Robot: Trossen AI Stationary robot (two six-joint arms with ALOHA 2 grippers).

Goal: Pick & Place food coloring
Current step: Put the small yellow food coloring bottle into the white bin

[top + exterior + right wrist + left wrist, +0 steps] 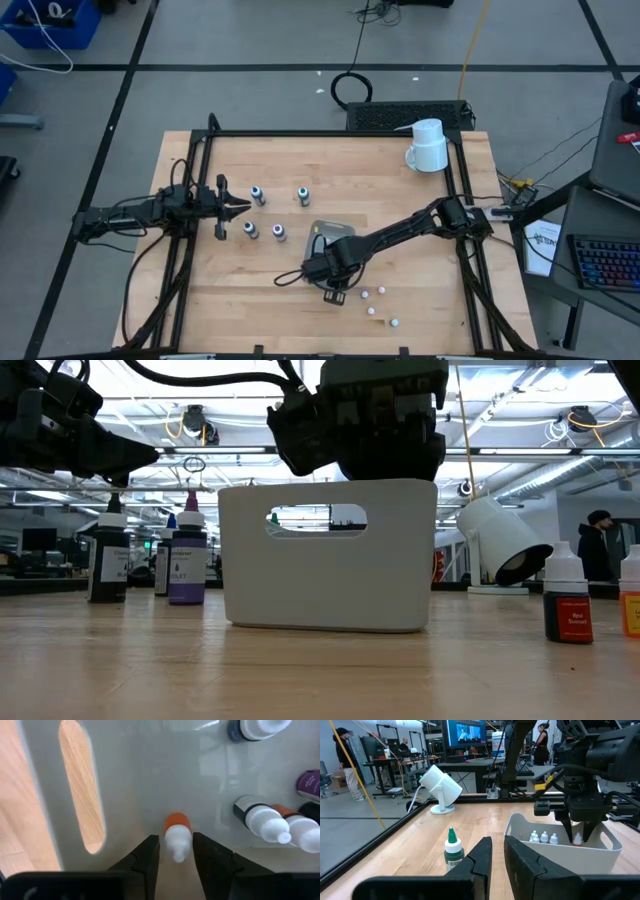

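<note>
Presently, the right gripper is lowered into the white bin near the middle of the table; its jaws stand slightly apart on either side of an orange-bodied bottle with a white cap, and whether the fingers press on it cannot be told — the bottle sits between them, close to the bin's slotted wall; the left wrist view shows the same bottle under the gripper's tips, inside the bin. Other bottles lie on the bin floor just beside it; a dark one lies farther off along the floor.

The left gripper waits over the left part of the table, jaws open by a narrow gap; four small bottles stand upright just beyond its tips, between it and the bin, well apart from one another; the farthest from that gripper's camera is a green-capped bottle.

A few loose white-capped bottles stand on the table on the front side of the bin — seen level, one carries a dark red label. A white lamp stands near the table's far right corner. People stand in the room behind.
</note>
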